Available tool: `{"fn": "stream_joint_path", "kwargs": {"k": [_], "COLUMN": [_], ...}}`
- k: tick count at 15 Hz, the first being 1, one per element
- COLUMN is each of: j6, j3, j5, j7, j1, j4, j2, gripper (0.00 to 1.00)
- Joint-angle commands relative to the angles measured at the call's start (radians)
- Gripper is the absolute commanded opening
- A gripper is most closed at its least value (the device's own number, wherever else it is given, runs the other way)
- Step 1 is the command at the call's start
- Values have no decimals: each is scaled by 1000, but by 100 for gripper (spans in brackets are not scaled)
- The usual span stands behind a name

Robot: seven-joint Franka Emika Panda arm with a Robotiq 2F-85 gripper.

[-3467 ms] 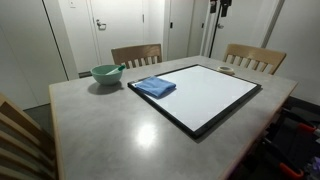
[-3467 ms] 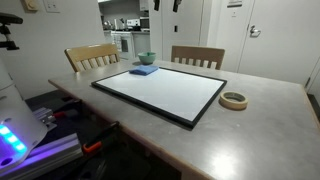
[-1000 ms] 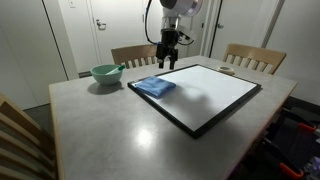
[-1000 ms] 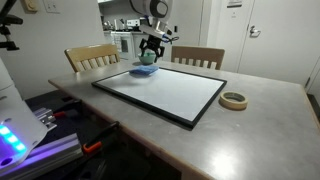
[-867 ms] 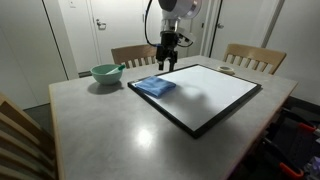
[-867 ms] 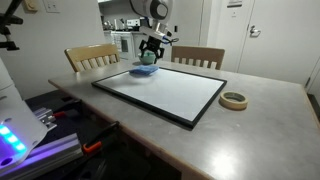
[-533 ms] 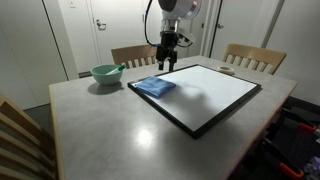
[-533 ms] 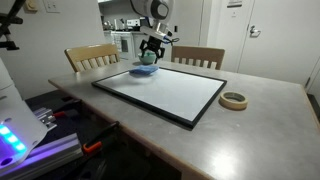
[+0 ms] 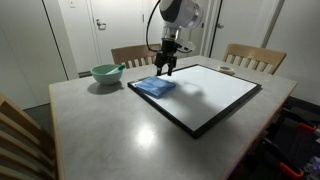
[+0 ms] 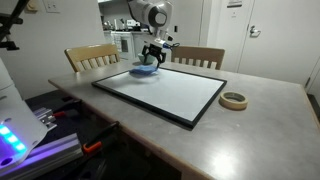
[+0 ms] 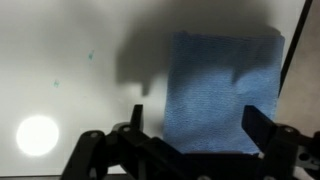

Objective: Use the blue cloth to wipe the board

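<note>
Blue cloth (image 9: 154, 87) lies folded on the board (image 9: 210, 95), at the corner nearest the pale green bowl (image 9: 105, 74). The gripper (image 9: 163, 70) hangs above that corner, its fingers (image 11: 262, 125) spread apart and empty. The cloth sits off-centre between them, so closing could catch only a top fold or shove it over the board's frame. Only the wrist view shows faint green specks (image 11: 90, 57) on the board; only the exterior views show the gap between gripper and cloth.
</note>
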Motion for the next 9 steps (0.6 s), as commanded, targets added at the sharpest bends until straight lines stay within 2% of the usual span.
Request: {"fn": "stream_joint_path", "kwargs": {"k": [1,9], "j6": [48,19], "j3": [40,99], "j5": [33,44], "j7": [-42,-93], "j1": [-39,-61], "j4": [-4,59], "j2": [31,105], "gripper": [100,100]}}
